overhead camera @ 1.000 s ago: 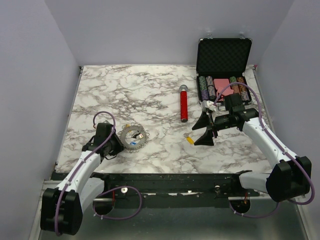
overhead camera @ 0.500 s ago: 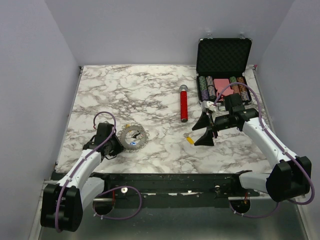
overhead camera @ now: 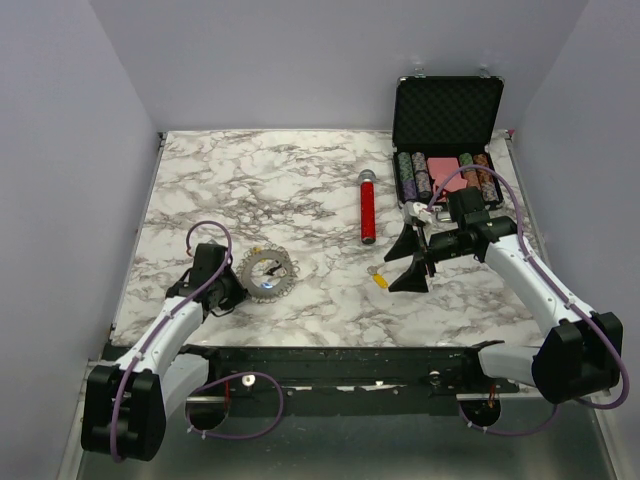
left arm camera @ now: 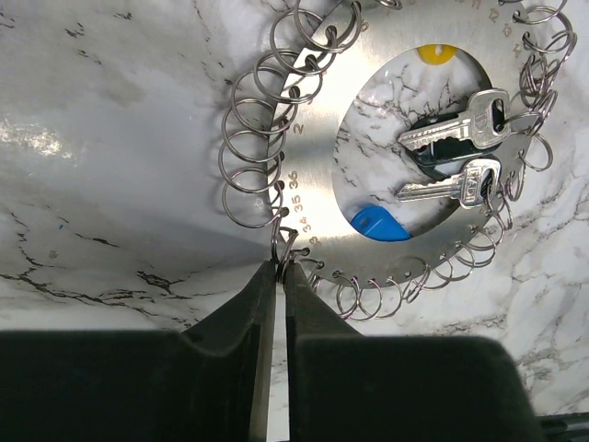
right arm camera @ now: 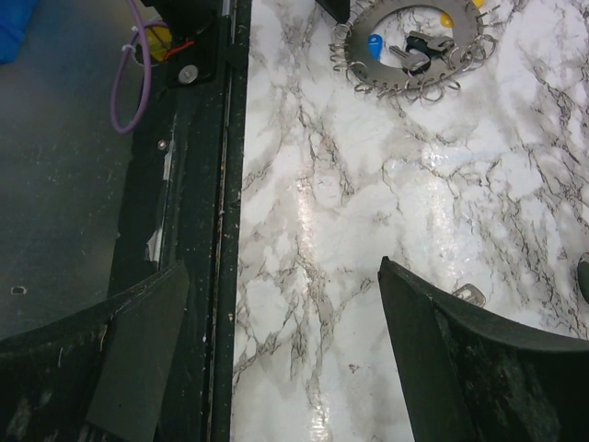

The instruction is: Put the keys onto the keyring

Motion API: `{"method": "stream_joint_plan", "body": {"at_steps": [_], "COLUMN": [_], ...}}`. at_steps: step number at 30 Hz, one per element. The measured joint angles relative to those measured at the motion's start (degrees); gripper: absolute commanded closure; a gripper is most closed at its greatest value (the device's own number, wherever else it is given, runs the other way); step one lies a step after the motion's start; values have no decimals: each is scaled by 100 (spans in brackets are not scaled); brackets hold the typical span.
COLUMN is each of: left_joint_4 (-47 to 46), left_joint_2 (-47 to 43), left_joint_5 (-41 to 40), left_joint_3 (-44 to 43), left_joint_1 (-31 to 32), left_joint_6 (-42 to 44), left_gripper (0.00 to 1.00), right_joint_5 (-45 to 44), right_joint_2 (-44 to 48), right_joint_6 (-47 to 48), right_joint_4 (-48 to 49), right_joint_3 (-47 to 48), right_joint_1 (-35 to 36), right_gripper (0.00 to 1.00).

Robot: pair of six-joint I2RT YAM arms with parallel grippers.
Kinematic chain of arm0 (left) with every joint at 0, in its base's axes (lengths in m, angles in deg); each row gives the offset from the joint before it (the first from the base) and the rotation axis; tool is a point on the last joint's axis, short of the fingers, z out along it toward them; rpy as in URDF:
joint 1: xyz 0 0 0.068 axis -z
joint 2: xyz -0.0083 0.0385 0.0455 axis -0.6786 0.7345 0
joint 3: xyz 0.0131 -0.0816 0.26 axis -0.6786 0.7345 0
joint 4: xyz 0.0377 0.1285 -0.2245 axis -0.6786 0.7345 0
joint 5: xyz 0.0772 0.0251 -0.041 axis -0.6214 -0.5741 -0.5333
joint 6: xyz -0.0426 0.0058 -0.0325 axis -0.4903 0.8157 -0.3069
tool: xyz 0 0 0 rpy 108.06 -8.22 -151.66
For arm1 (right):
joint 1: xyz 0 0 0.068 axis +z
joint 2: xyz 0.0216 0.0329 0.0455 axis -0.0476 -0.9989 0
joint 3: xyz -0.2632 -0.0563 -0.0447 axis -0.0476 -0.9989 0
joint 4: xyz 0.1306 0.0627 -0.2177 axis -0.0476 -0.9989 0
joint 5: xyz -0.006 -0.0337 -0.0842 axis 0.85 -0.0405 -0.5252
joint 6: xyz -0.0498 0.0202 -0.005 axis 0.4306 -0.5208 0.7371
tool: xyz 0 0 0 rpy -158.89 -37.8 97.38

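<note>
So, the left hand [left arm camera: 279,269] is pinched on the keyring [left arm camera: 313,166] rim at its fingertips. The right hand [right arm camera: 281,267] hangs wide open.

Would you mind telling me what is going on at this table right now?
Two robot arms are putting keys on the keyring. The left gripper pinches a wire loop on the ring's rim, near the front left of the marble table. Two silver keys already hang on the ring. The right gripper hovers open above a loose yellow-headed key lying on the table, not yet picked up.
</note>
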Motion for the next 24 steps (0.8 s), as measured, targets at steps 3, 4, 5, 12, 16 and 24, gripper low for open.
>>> {"method": "stream_joint_plan", "body": {"at_steps": [3, 4, 5, 12, 16, 24], "left_joint_4": [-59, -68, -70, -61, -15, 326], "left_joint_2": [-11, -13, -20, -90, -140, -479], "left_joint_5": [22, 26, 28, 46, 83, 205], "left_joint_3": [-2, -2, -2, -2, -9, -269], "left_joint_1": [-15, -22, -22, -24, -26, -26], "left_joint_6": [-24, -28, -31, -44, -42, -15], "left_gripper": [91, 92, 96, 100, 100, 100], "right_joint_5": [0, 0, 0, 0, 0, 0], "right_joint_2": [0, 0, 0, 0, -4, -24], "right_joint_6": [0, 2, 2, 4, 26, 98], "right_joint_4": [-2, -2, -2, -20, -37, -46], "right_joint_3": [0, 0, 0, 0, 0, 0], "right_joint_1": [0, 0, 0, 0, 2, 9], "right_gripper": [8, 8, 8, 8, 8, 8]}}
